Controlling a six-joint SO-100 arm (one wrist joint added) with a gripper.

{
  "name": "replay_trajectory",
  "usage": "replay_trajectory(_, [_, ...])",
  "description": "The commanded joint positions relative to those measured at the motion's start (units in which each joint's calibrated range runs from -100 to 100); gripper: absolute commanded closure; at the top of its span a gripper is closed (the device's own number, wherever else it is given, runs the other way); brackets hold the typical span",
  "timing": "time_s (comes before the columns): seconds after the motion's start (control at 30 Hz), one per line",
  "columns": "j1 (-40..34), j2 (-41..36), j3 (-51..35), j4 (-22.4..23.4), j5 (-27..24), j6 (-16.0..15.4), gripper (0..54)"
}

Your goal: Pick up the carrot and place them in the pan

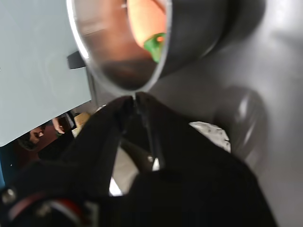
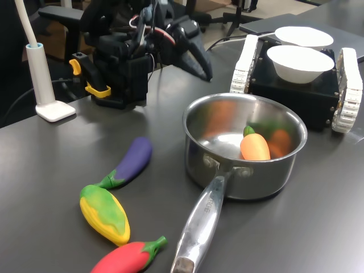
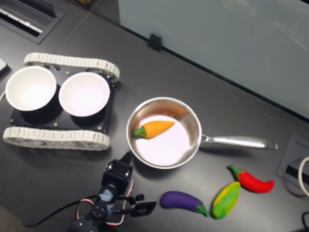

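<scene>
- Inside the pan (image 3: 166,147), flat on the bottom: spotted the carrot (image 3: 155,128), green cap pointing toward the second exterior view's left. Reads as pretty much job done, judging by that alone.
- Just outside the rim, near the second exterior view's bottom: found the gripper (image 3: 126,159), tips pressed together with nothing pinched between them. Looks the same in the wrist view, hovering right by the steel wall.
- Biggest worry imo: clipping that rim on any swing across. Parked close enough to shove the pan with 1 careless sideways sweep, sliding it on the smooth top or spinning it round by the long handle (image 3: 236,141).
- Could even bounce the carrot out after a hard bump, though seems unlikely given such tall walls.
- Also worth watching the tracked black base (image 3: 58,118) carrying 2 white bowls (image 3: 84,93), just beside the pan. Easy to knock with a wide swing to that side.
- Not much danger for the 3 leftover toys: eggplant (image 3: 181,199), corn (image 3: 226,199), chili (image 3: 252,181), all grouped near the handle and well apart from the claw.
- Surface: dark grey tabletop (image 3: 203,87), smooth and a bit reflective, so probably little grip under the pan.
- Room: looks like an office or lab. Pale grey partition panel (image 3: 217,38) along the table's far edge in the second exterior view, white lamp post (image 2: 34,57) at the first exterior view's left, chair base (image 2: 242,20) further back.
</scene>
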Motion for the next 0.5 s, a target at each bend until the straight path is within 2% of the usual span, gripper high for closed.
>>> replay_trajectory(0.0, [0.0, -0.7, 1.3, 1.9, 0.6, 0.4, 53.5])
replay_trajectory(0.2, [2.2, -0.7, 6.9, 1.6, 0.3, 0.4, 53.5])
replay_trajectory(0.47, [3.0, -0.7, 15.4, -3.3, 0.4, 0.4, 53.5])
